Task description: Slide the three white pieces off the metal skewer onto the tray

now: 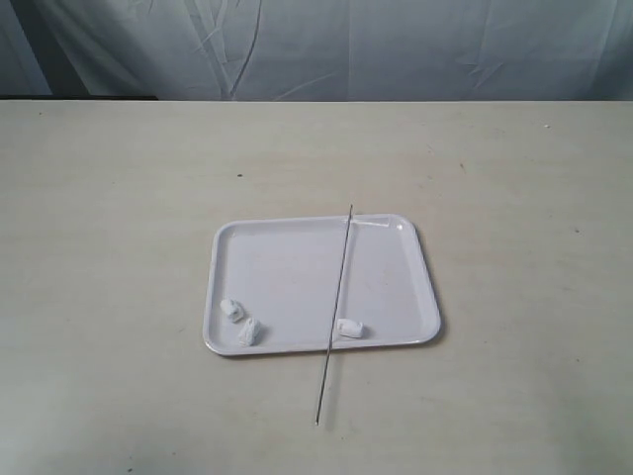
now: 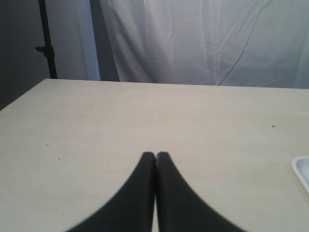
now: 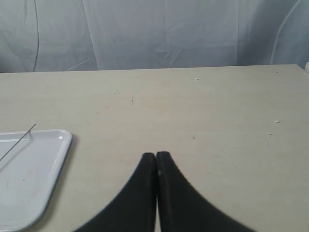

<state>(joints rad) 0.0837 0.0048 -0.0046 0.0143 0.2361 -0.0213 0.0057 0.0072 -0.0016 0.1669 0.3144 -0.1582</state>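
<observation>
white curtain [image 1: 396,49] hangs behind a beige table [image 1: 119,198], and your tray [image 1: 287,262] sits near its middle. the skewer [image 1: 341,287] lies flat across the tray, running from about 12 o'clock to 6 o'clock, with its near end past the rim and on the table. one piece [image 1: 232,310] and a second piece [image 1: 249,332] rest free in the tray's 7 o'clock corner, well apart from the rod. the third piece [image 1: 348,327] lies toward 5 o'clock, just beside the rod. you cannot tell whether it touches, but it looks unthreaded. so the job reads as done, or all but done. your left gripper [image 2: 155,155] and right gripper [image 3: 156,154] each show fingers pressed together, holding nothing, over bare table off the tray.
</observation>
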